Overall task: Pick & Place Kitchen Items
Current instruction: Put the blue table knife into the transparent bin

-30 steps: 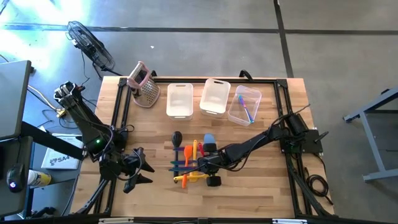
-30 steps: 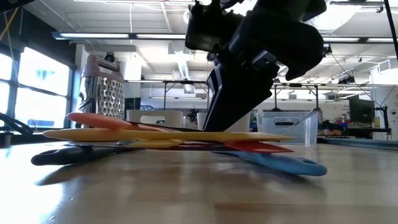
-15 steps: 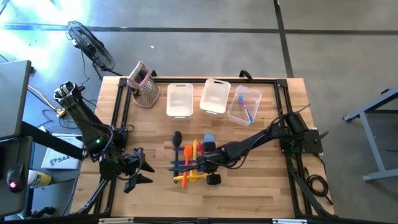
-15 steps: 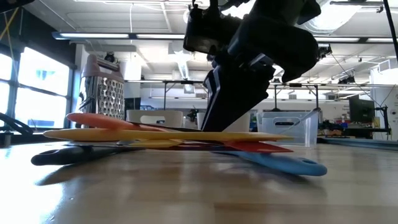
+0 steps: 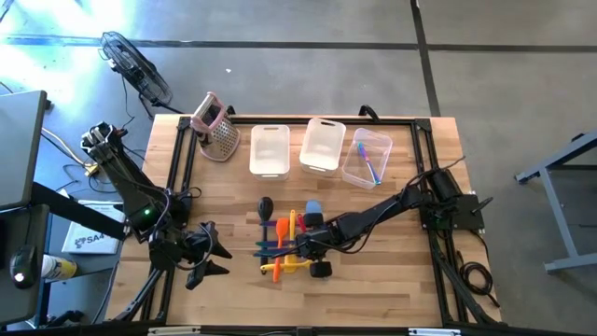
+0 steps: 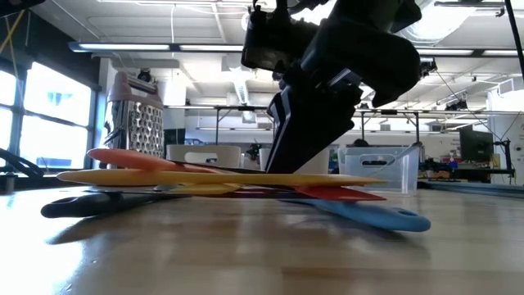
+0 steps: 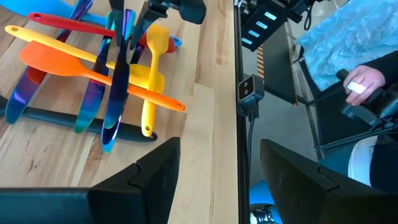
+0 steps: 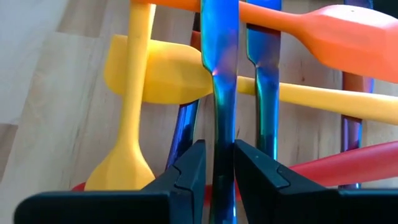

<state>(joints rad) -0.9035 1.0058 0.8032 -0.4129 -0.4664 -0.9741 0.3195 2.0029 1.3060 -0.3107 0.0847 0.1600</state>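
Observation:
A pile of slim utensils (image 5: 283, 245) lies crossed on the table's middle: orange, yellow and red spatulas, one dark, and iridescent blue-green pieces. My right gripper (image 5: 300, 246) reaches in from the table's right and slants down onto the pile. In its wrist view (image 8: 220, 168) the fingers stand close on an iridescent blue-green utensil (image 8: 221, 74), which lies over the orange spatula (image 8: 323, 34). My left gripper (image 5: 213, 256) waits open and empty at the near left; the left wrist view (image 7: 217, 168) shows the pile (image 7: 112, 74) ahead of it. My right gripper has its fingers either side of the iridescent utensil's handle (image 8: 222, 134), near its right-hand end. The fingers (image 8: 189, 171) slant down from the table's right. The utensil lies flat in the pile, over the orange spatula.
Three clear bins stand in a row at the far side (image 5: 270, 149) (image 5: 323, 144) (image 5: 367, 157); the right one holds some utensils. A metal grater with a pink handle (image 5: 216, 126) stands at the far left. A person's hand (image 7: 364, 81) shows beyond the table.
My right gripper has kept still over the pile. The utensils have stayed where they were.

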